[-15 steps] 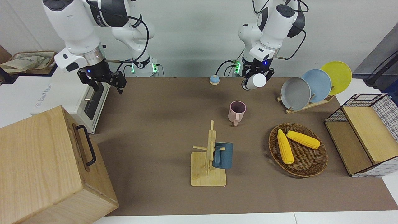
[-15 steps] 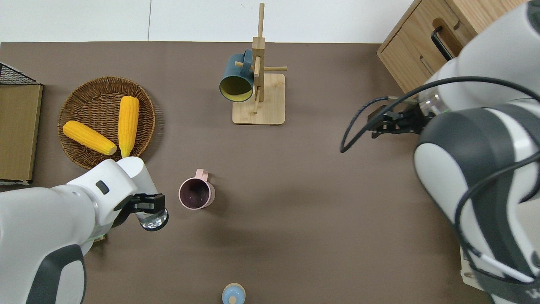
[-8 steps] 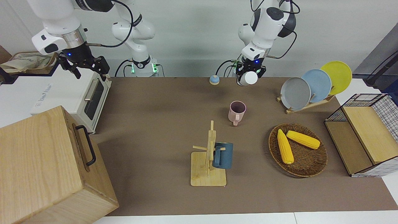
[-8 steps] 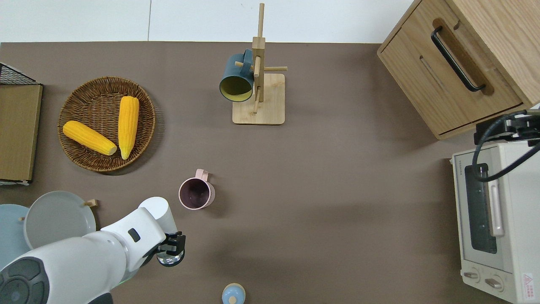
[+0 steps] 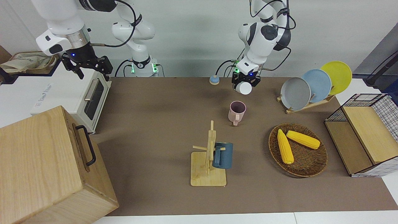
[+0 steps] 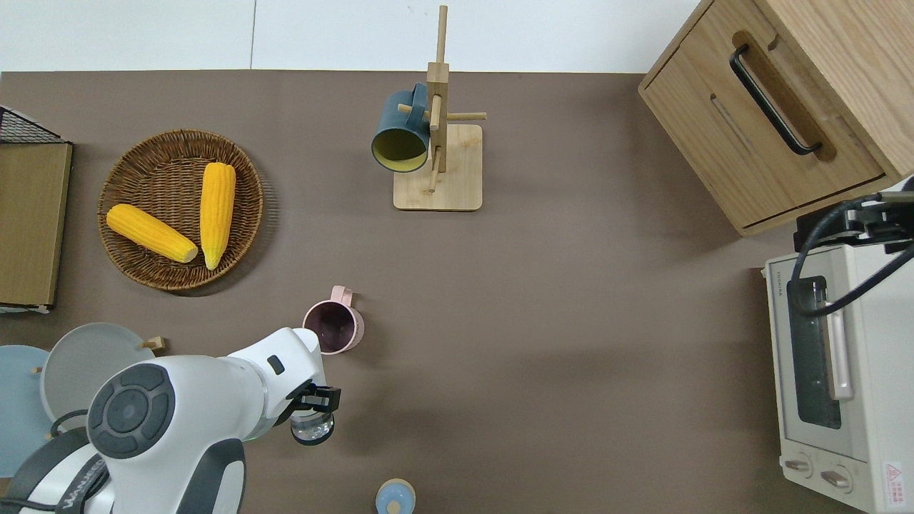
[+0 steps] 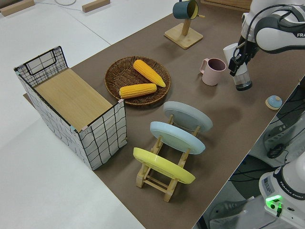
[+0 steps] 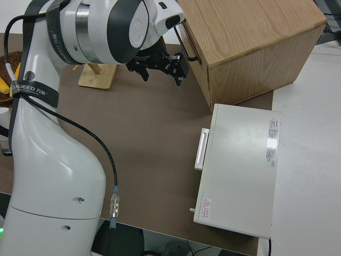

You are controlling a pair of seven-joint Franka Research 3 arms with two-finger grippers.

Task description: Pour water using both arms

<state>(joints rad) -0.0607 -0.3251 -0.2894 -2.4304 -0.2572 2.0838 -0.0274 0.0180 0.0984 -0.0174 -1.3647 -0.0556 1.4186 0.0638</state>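
Observation:
My left gripper [image 5: 245, 81] is shut on a white-topped clear container [image 5: 243, 88] and holds it upright, low over the brown mat. In the overhead view the left gripper [image 6: 315, 404] and the container [image 6: 312, 428] are between the pink mug [image 6: 332, 328] and a small blue knob [image 6: 394, 497]. The left side view shows the container [image 7: 243, 81] beside the pink mug [image 7: 213, 71], which stands upright and looks empty. My right gripper [image 5: 89, 66] is open and empty, over the white toaster oven [image 5: 90, 99]; it also shows in the right side view [image 8: 160, 66].
A wooden mug rack [image 5: 207, 177] with a blue mug [image 5: 222, 155] stands farther from the robots. A wicker basket [image 5: 306, 169] holds two corn cobs. A plate rack [image 5: 311, 85], a wire crate [image 5: 367, 133] and a wooden cabinet [image 5: 40, 165] line the table's ends.
My left gripper carried the container lower and toward the right arm's end, closer to the pink mug. My right gripper pulled back from over the table to over the toaster oven.

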